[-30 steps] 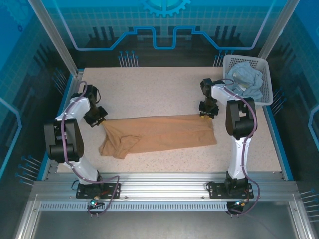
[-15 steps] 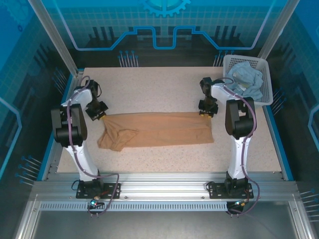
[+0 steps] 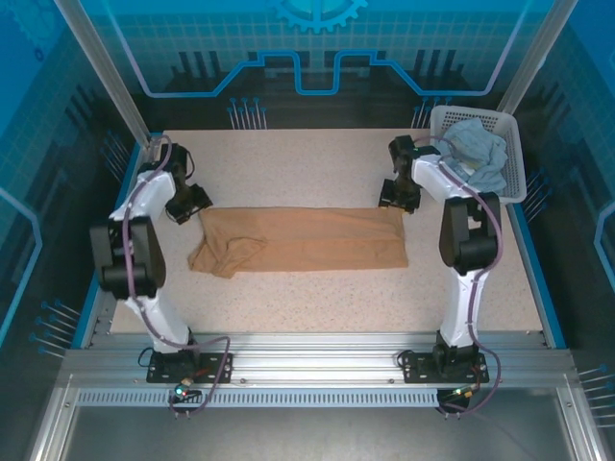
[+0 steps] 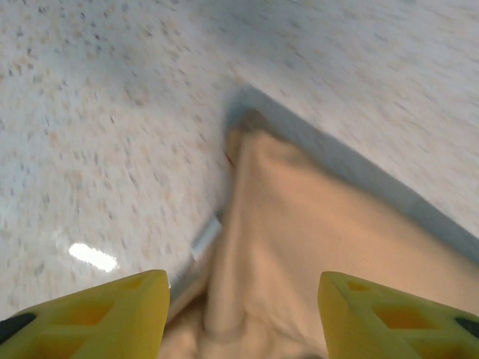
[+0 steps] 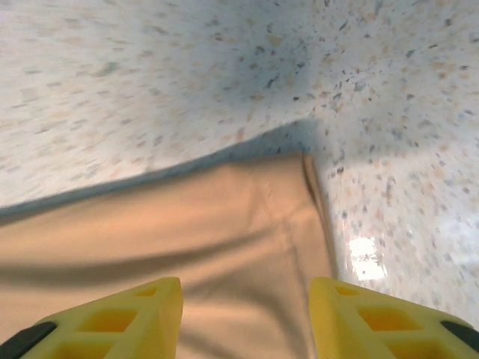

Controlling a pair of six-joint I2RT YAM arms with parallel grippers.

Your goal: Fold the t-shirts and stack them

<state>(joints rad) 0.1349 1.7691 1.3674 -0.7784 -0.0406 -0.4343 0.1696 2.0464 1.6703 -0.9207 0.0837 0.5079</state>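
Note:
The tan t-shirt [image 3: 307,240] lies on the table as a long folded band, bunched at its left end. My left gripper [image 3: 189,208] is open over the band's far left corner. In the left wrist view the gripper [image 4: 243,318] has its yellow fingers apart above the tan cloth [image 4: 314,239], and a small white label [image 4: 206,239] shows at the cloth's edge. My right gripper [image 3: 394,199] is open at the far right corner. In the right wrist view the gripper [image 5: 245,318] hovers over flat cloth [image 5: 187,224]. The pale blue t-shirt [image 3: 480,154] sits crumpled in the basket.
The white lattice basket [image 3: 442,125] stands at the table's back right corner, just right of the right arm. Bare speckled tabletop [image 3: 288,163] stretches behind the tan shirt and in front of it. Blue frame rails edge the table on both sides.
Both grippers dragged the tan shirt away from the arm bases, then opened and let go of its far corners. The shirt now lies flatter and straighter.

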